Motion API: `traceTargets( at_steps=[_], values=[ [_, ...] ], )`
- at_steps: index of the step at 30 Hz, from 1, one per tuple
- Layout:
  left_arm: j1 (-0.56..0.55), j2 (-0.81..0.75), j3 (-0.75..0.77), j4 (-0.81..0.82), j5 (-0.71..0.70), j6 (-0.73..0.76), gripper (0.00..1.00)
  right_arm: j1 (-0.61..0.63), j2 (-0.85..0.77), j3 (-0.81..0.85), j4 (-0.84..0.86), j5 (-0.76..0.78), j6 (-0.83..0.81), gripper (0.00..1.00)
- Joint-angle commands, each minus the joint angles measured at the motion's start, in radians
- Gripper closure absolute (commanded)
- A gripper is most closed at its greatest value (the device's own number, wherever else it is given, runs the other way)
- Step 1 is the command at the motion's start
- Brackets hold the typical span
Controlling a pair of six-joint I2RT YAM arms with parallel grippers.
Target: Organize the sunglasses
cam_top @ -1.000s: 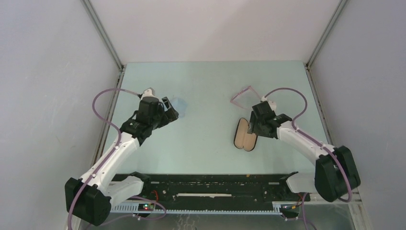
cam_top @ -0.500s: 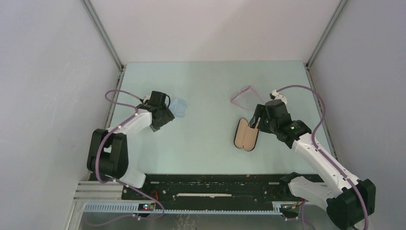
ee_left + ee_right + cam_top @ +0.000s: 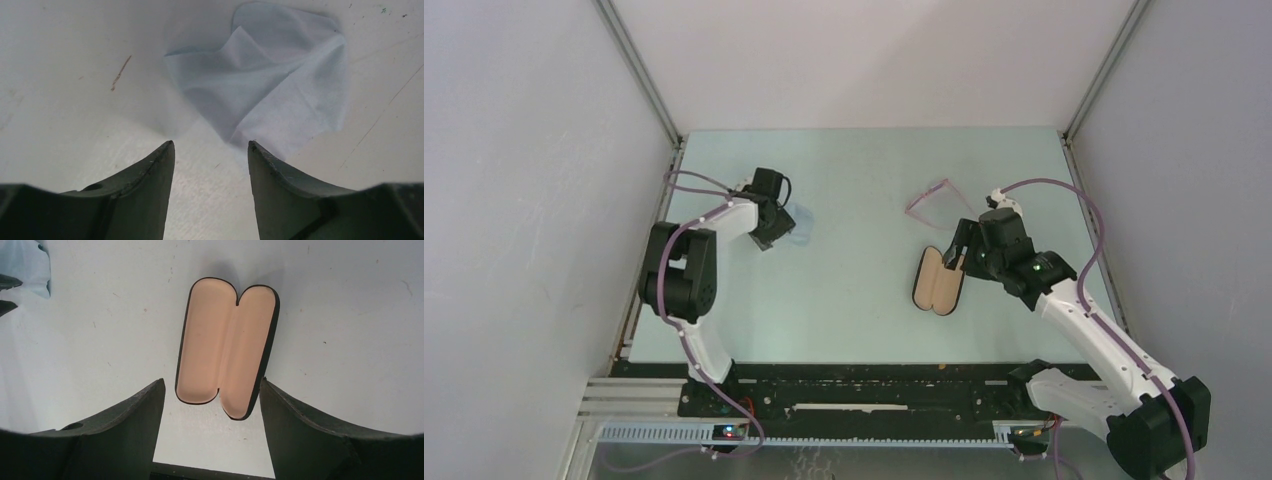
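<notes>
From above, the fingers of the left gripper (image 3: 210,146) are lost under its wrist. The sunglasses (image 3: 929,200) show only as a faint pink outline, and neither wrist camera catches them. The right arm reaches forward, and the right gripper (image 3: 211,381) is spread wide and empty over the open case (image 3: 227,347). The left arm is folded tight with its elbow high, and its fingers are parted and empty just short of the cloth (image 3: 270,85). The sunglasses lie on the table (image 3: 854,300) at 12 o'clock from the case, apart from it. Since half a second ago the left arm has folded further, while the right has hardly moved.

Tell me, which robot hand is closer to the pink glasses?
Right. The right gripper is at the open case, just short of the sunglasses; the left gripper is across the table, by the blue cloth.
</notes>
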Motion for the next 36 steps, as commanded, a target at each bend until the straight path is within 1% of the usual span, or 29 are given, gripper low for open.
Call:
traceTargets(
  at_steps=[1, 3, 5, 9, 11, 12, 19, 23, 26, 30, 31, 32, 33, 34, 35, 36],
  values=[
    [0.007, 0.05, 0.092, 0.023, 0.016, -0.008, 0.42, 0.005, -0.021, 0.043, 0.003, -0.018, 0.007, 0.23],
    [0.007, 0.08, 0.118, 0.011, 0.023, 0.003, 0.49, 0.015, -0.016, 0.043, 0.006, -0.018, 0.007, 0.22],
    [0.007, 0.081, 0.117, 0.008, 0.022, 0.004, 0.61, 0.025, -0.01, 0.043, 0.011, -0.019, 0.009, 0.22],
    [0.004, 0.031, 0.072, 0.017, 0.024, 0.005, 0.88, 0.04, -0.007, 0.044, 0.019, -0.024, 0.027, 0.23],
    [0.001, 0.002, 0.046, 0.023, 0.032, 0.014, 0.99, 0.051, -0.006, 0.044, 0.028, -0.027, 0.04, 0.23],
    [-0.001, -0.013, 0.031, 0.026, 0.037, 0.017, 1.0, 0.058, -0.007, 0.044, 0.032, -0.027, 0.044, 0.23],
    [-0.053, -0.153, -0.102, 0.052, 0.046, -0.012, 1.0, 0.11, 0.003, 0.046, 0.038, 0.0, 0.077, 0.23],
    [-0.096, -0.229, -0.149, 0.05, 0.051, -0.033, 1.0, 0.126, 0.01, 0.046, 0.041, 0.001, 0.081, 0.23],
    [-0.169, -0.265, -0.185, 0.034, 0.057, -0.068, 1.0, 0.13, 0.013, 0.046, 0.041, 0.004, 0.083, 0.23],
    [-0.311, -0.3, -0.239, 0.038, 0.077, -0.146, 1.0, 0.136, 0.024, 0.046, 0.046, 0.004, 0.085, 0.23],
    [-0.343, -0.303, -0.254, 0.047, 0.114, -0.156, 0.98, 0.139, 0.03, 0.046, 0.047, 0.004, 0.086, 0.23],
    [-0.373, -0.305, -0.261, 0.052, 0.144, -0.161, 0.94, 0.143, 0.035, 0.046, 0.049, 0.001, 0.086, 0.23],
    [-0.396, -0.31, -0.263, 0.053, 0.17, -0.157, 0.86, 0.148, 0.04, 0.046, 0.05, -0.001, 0.086, 0.23],
    [-0.412, -0.317, -0.261, 0.044, 0.193, -0.145, 0.72, 0.151, 0.045, 0.046, 0.051, -0.002, 0.085, 0.23],
    [-0.418, -0.333, -0.259, 0.028, 0.206, -0.131, 0.63, 0.157, 0.049, 0.046, 0.051, -0.003, 0.087, 0.23],
    [-0.416, -0.358, -0.257, 0.005, 0.208, -0.117, 0.58, 0.166, 0.054, 0.046, 0.053, -0.003, 0.089, 0.23]
  ],
)
